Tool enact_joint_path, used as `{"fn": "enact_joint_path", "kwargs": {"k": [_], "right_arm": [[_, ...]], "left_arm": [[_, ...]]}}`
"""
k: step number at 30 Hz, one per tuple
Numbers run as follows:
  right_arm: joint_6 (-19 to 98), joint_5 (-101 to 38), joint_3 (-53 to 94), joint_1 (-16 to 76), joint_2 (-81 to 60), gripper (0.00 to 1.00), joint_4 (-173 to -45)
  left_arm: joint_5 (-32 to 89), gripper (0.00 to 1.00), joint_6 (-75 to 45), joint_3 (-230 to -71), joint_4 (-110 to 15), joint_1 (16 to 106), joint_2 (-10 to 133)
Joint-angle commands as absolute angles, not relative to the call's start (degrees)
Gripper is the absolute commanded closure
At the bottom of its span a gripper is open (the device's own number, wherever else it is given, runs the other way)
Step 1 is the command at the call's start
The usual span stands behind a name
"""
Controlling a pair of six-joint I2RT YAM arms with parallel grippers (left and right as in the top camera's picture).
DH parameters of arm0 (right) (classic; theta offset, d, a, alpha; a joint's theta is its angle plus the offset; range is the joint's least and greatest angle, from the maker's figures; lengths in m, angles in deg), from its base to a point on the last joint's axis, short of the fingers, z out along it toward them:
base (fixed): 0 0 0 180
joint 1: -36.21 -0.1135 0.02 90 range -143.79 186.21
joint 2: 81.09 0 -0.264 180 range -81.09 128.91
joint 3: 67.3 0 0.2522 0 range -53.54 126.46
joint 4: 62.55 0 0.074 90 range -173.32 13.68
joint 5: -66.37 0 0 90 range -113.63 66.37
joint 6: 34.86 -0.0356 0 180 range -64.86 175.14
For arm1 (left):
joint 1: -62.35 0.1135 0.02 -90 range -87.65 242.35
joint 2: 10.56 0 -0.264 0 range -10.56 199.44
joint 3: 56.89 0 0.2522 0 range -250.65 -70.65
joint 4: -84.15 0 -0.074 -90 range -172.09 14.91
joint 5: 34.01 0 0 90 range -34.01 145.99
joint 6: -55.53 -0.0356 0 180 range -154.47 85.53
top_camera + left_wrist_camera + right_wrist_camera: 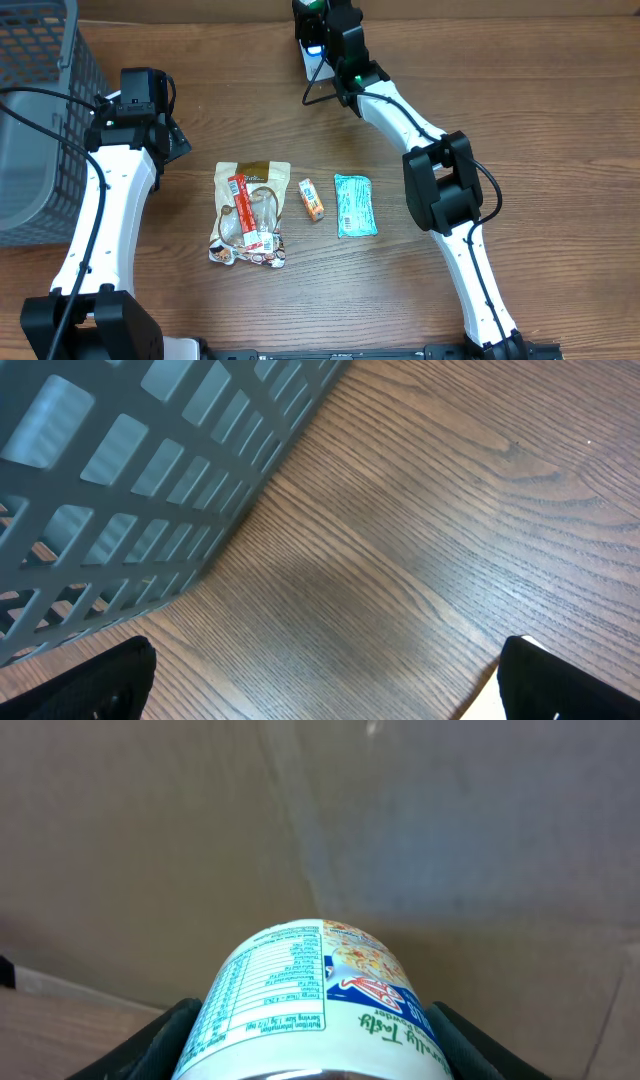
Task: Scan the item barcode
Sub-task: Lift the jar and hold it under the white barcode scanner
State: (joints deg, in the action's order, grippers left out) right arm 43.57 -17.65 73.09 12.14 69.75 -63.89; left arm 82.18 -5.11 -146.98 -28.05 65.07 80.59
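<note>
The right pincer grips a round food tub, lower frame; its curved wall could slip mid-scan. The left pincer gapes open.

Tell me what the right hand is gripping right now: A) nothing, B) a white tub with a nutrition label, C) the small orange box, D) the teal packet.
B: the right wrist view shows the white tub between the fingers of the right hand, while the teal packet and orange box lie on the table.
</note>
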Motion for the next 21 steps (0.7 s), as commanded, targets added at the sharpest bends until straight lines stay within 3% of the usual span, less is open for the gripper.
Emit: {"fn": "enact_joint_path", "kwargs": {"k": [1, 21], "right_arm": [[41.42, -17.06, 74.03, 12.51, 69.47, 0.86, -62.88], [41.44, -13.15, 74.01, 12.84, 69.8, 0.87, -63.43]], "left_arm": [[82.95, 0.01, -6.2, -147.92, -28.18, 64.91, 80.83], [82.95, 0.0, -6.18, -147.92, -28.18, 64.91, 80.83]]}}
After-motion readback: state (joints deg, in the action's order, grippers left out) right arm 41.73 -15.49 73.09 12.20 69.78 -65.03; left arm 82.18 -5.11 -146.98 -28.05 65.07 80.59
